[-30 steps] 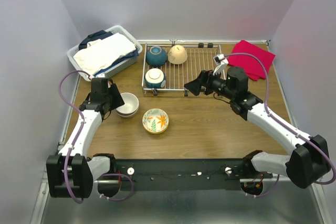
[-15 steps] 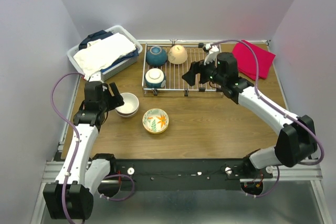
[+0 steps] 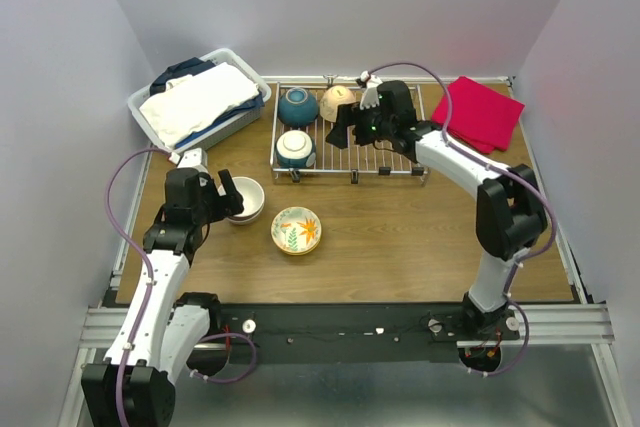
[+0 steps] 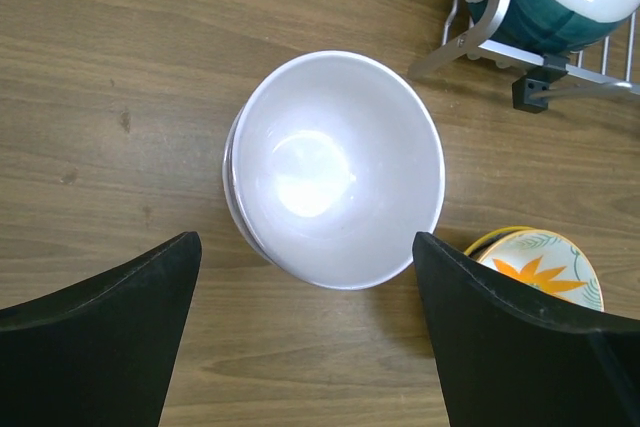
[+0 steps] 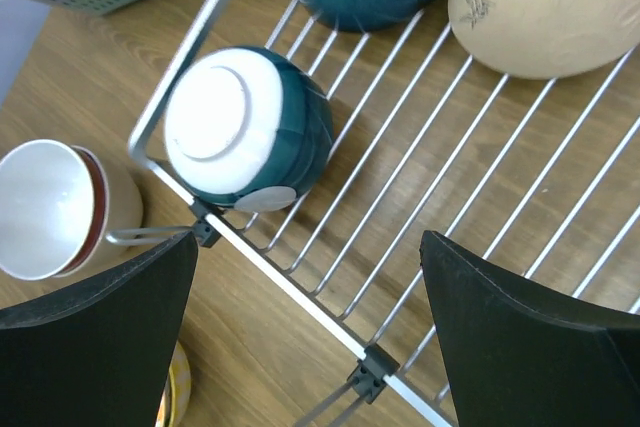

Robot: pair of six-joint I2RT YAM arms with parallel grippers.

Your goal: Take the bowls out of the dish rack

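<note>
The silver wire dish rack (image 3: 385, 147) holds three bowls: a teal one (image 3: 298, 106), a cream one (image 3: 338, 102) and an upturned teal bowl with a white base (image 3: 295, 149). My right gripper (image 3: 338, 123) is open and empty above the rack, beside the cream bowl. In the right wrist view (image 5: 307, 237) it hangs over bare wires near the upturned teal bowl (image 5: 245, 127). On the table a white bowl (image 3: 243, 199) sits stacked in another bowl, next to a floral bowl (image 3: 297, 230). My left gripper (image 4: 305, 237) is open and empty above the white bowl (image 4: 335, 167).
A white plastic basket (image 3: 200, 97) with folded cloths stands at the back left, beside the rack. A red cloth (image 3: 480, 112) lies at the back right. Grey walls close in the table on three sides. The rack's front corner (image 4: 470, 37) lies close to the white bowl.
My right arm has swung left and farther back, from the rack's front right to over the rack by the cream bowl. My left arm has shifted slightly nearer, staying by the white bowl.
</note>
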